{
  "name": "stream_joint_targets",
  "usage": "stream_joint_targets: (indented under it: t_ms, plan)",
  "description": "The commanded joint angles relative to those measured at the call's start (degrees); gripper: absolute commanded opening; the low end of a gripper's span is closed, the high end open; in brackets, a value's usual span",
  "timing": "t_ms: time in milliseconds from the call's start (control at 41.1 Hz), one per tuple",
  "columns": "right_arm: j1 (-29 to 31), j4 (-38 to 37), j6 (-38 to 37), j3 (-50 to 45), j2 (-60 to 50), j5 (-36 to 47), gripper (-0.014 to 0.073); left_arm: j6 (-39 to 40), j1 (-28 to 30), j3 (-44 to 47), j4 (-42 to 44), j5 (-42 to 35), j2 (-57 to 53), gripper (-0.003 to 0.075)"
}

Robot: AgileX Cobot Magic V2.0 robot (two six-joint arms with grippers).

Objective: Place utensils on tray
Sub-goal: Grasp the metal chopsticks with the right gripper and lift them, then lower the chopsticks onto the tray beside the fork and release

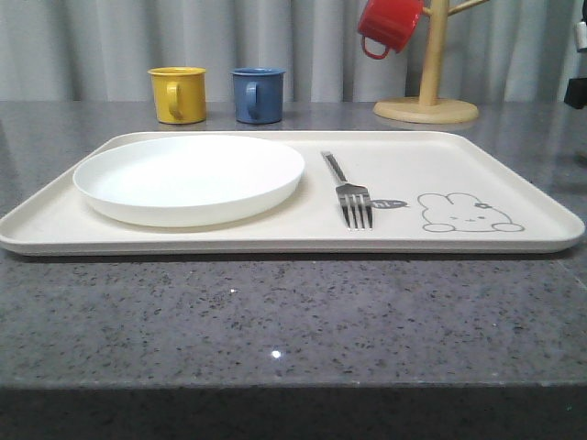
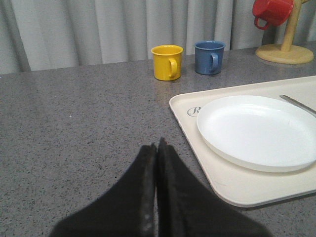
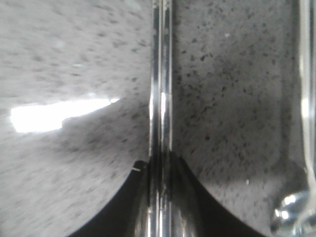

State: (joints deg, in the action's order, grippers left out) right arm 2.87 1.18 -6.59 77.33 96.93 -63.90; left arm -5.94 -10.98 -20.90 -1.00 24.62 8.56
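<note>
1. Clamped between the right gripper (image 3: 160, 170), a pair of slim metal chopsticks (image 3: 160, 98) runs straight out from the fingertips, both sticks side by side, long axis in line with the gripper.
2. Just beside them on the grey countertop (image 3: 74, 59) lies a metal spoon (image 3: 306, 123), handle roughly parallel to the chopsticks, bowl end near the gripper.
3. Over on the other side, the left gripper (image 2: 157, 148) sits pressed shut with nothing between its fingers, hovering well above bare counter just beside the tray's near corner.
4. On the tray (image 1: 514, 165), the white plate (image 1: 188, 179) fills the left half and the fork (image 1: 348, 192) lies next to it, tines toward the camera.
5. My read: plate and fork are home; chopsticks and spoon remain. The free strip is right of the fork, so the right arm looks better placed, laying the chopsticks parallel to the fork.
</note>
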Motion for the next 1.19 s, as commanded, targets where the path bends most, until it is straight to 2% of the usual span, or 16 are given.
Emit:
stream_joint_targets:
  t_ms: [0,122,292,486,608,876,1168]
  plan:
    - [-0.4,1.1,-0.9,2.2,-6.4,-0.1,0.0025,0.5,0.1,-1.4,-0.6,-5.0,0.6,-0.0018]
    - [-2.5,3.6,-0.9,4.3,-8.8,-1.4,0.0025,0.5,0.1,-1.4,-0.6,-5.0,0.6,-0.0018]
    - [-9.2,8.2,-1.5,7.4,-8.6,-2.4,0.0025,0.5,0.1,-1.4,-0.6,-5.0,0.6,-0.0018]
    - [-19.1,9.7,-6.2,9.8,-5.2,-0.6,0.0025,0.5,0.1,-1.4,-0.6,-5.0,0.6,-0.0018]
    - [-23.1,9.7,-9.7,10.3,-2.4,0.0,0.0025,0.5,0.1,-1.4,-0.6,-5.0,0.6,-0.0018]
    - [-24.3,9.4,-14.7,10.3,2.5,1.9,0.0027,0.5,0.1,-1.4,-0.6,-5.0,0.6,-0.0018]
    - [-24.3,4.7,-16.9,10.3,3.6,1.6,0.0027,0.5,0.1,-1.4,-0.6,-5.0,0.6,-0.0018]
